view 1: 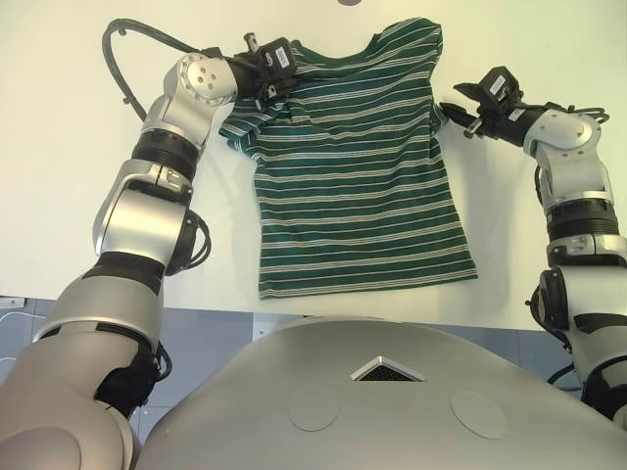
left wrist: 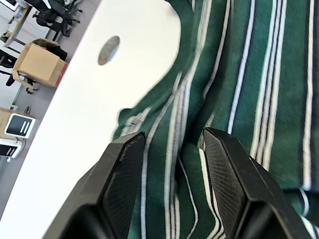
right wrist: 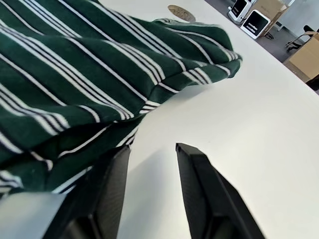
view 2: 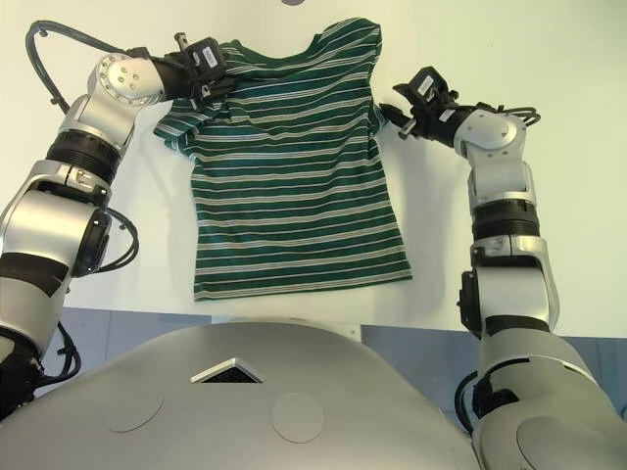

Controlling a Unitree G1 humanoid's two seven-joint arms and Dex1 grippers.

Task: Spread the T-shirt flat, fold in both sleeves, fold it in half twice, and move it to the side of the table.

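I see the T-shirt [view 1: 353, 176], green with thin white stripes, lying front-up in the middle of the white tabletop [view 1: 59, 147], collar toward the far edge and hem toward me. Its sleeve on my left is spread out on the tabletop; the one on my right looks bunched in against the body. My left gripper [view 1: 269, 83] sits at the shirt's left shoulder, just beside the collar. In the left wrist view its fingers [left wrist: 122, 174] stand parted with a raised fold of striped cloth between them, not pinched together on it. My right gripper [view 1: 456, 116] is low at the shirt's right edge, near the sleeve. In the right wrist view its fingers [right wrist: 199, 184] are spread apart over bare tabletop, holding nothing, with one tip right against the rumpled cloth edge. A round grommet [right wrist: 181, 13] sits in the tabletop beyond the collar.
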